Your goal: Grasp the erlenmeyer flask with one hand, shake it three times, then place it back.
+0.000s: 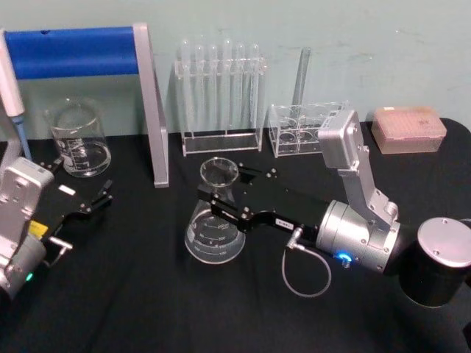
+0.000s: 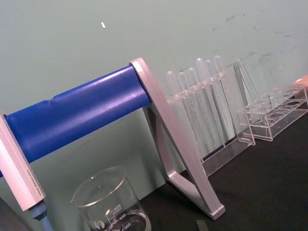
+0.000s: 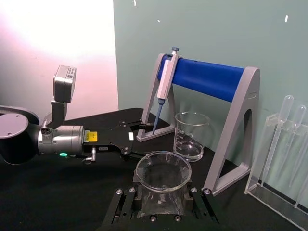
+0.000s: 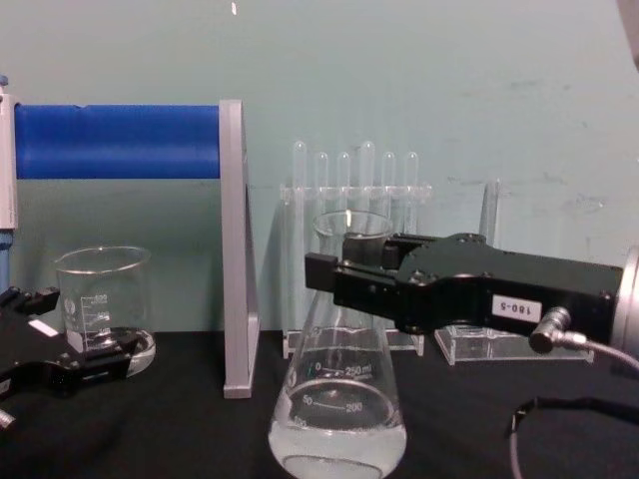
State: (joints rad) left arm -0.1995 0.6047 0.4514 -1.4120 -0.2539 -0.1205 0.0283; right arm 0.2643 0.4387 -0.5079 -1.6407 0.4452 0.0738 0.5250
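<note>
One erlenmeyer flask (image 1: 213,234) is held upright above the black table (image 1: 147,309), a little clear liquid in its base. The right gripper (image 1: 225,190) reaches in from four o'clock and has its two jaws closed on the flask's neck, just under the flared rim. The left gripper (image 1: 82,185) is held above the table at nine o'clock of the flask, well apart from it, with its jaws spread and nothing between them.

At ten o'clock of the flask sits one glass beaker (image 1: 77,140), beneath a pipette stand (image 1: 73,51) with a blue bar that carries one pipette (image 1: 11,88). At twelve o'clock a tall clear rack (image 1: 221,143) holds six test tubes (image 1: 227,73). At one o'clock a second, low clear rack (image 1: 302,132) holds a single glass tube (image 1: 302,73). One pink pipette tip box (image 1: 408,129) lies at two o'clock.
</note>
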